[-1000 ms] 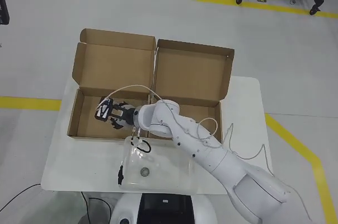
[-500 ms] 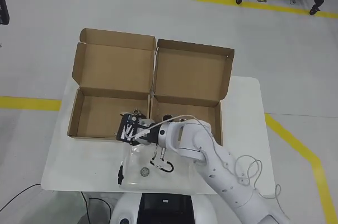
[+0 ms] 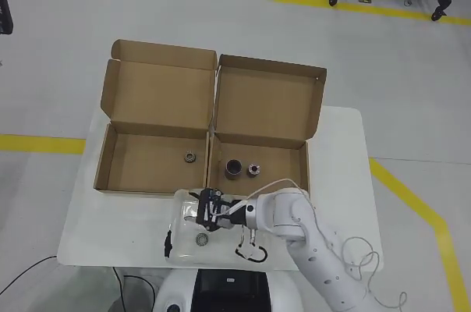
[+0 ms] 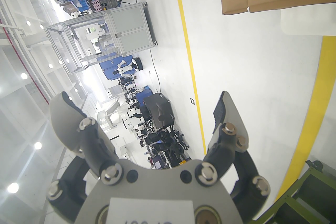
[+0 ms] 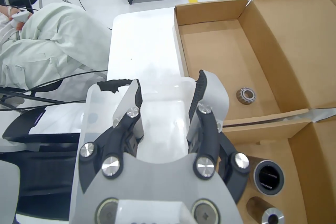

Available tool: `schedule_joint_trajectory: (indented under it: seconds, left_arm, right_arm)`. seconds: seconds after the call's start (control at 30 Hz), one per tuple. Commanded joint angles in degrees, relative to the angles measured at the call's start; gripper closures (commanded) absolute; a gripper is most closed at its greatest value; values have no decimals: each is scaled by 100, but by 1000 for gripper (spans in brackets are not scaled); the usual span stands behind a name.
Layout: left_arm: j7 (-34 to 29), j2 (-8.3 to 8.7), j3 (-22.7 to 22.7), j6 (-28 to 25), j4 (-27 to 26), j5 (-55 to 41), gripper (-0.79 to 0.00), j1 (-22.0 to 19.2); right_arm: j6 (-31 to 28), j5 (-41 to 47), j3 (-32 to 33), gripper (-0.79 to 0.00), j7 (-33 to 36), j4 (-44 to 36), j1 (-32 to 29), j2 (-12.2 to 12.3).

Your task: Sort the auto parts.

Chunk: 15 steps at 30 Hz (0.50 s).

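Now the right end effector (image 3: 205, 212) hangs spread and empty over the clear tray (image 3: 220, 251) at the tabletop's (image 3: 337, 156) near edge, with a small metal ring (image 3: 203, 239) in the tray just beside it, at about six o'clock seen from above.

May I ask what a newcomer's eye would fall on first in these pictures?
First, the right pincer, open and empty, poised over the clear tray at the near edge of the table. Behind it stand two open cardboard containers side by side: a box holding a lone bearing, and a neighbouring box holding a dark sleeve and a smaller metal part.
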Motion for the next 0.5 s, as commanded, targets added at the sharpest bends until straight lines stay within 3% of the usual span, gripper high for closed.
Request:
schedule_joint_trajectory:
  seconds: [0.0,0.23,0.47]
  left_arm:
    - [0,0,0,0,0,0,-785,0]
    - [0,0,0,0,0,0,-785,0]
    - [0,0,0,0,0,0,-785,0]
  right_arm:
    - [-141,-268,-20,-388,-177,-147,-185,56]
    - [-111,-1402,-203,-385,-470,-441,-703,213]
    - [2,-1886,-413,-379,-703,-137,-741,287]
